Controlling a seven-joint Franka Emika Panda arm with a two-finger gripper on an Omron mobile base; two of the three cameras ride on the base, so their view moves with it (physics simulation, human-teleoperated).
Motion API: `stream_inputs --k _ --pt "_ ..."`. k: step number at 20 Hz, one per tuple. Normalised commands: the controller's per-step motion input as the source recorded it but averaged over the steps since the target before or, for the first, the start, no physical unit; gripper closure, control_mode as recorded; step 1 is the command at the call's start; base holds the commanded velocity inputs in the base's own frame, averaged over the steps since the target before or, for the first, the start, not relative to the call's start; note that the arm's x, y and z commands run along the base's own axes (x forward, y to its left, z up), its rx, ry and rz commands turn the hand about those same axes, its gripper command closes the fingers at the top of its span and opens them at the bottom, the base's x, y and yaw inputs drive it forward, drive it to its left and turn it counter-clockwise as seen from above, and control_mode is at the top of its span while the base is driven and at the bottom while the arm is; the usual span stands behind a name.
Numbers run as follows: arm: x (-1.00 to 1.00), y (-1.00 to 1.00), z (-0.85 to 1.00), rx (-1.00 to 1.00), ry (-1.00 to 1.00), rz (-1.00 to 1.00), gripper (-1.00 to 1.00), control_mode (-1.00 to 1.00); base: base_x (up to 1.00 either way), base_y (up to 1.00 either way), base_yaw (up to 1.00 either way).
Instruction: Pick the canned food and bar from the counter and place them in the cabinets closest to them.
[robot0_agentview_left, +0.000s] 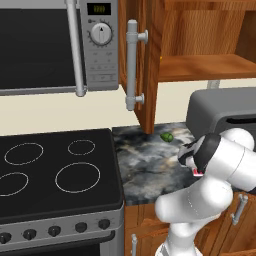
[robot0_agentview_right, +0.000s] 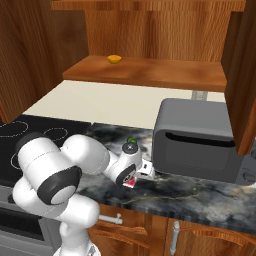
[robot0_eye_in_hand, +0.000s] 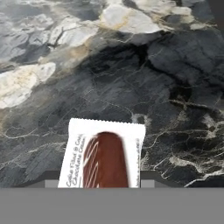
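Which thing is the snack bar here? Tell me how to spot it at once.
Find the big grey toaster on the dark marbled counter. Just left of its front, the white arm's gripper is down at the counter, shut on the bar. It is a flat white-edged packet with a red-brown centre and printing, unlike the small round green fruit farther back.

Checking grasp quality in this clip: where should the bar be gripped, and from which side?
Across its narrow width, from straight above. The bar is held tilted up in the gripper, and its long edges offer opposing faces. The gripper already seems shut on it that way.
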Motion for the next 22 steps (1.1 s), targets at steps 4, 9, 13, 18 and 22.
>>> stream_inputs --k 4,9,13,18,22 --pt "-0.08 0.00 0.05 0.00 -0.02 0.00 1.00 -1.00 0.00 0.00 0.00" --pt "-0.03 0.00 0.31 0.01 -0.04 0.00 1.00 -1.00 0.00 0.00 0.00" --pt "-0.03 0.00 0.40 0.02 0.00 0.00 1.00 -1.00 0.00 0.00 0.00" --pt "-0.01 0.00 0.44 0.03 0.02 0.00 1.00 -1.00 0.00 0.00 0.00" --pt "-0.03 -0.02 0.46 0.03 0.03 0.00 1.00 -1.00 0.00 0.00 0.00"
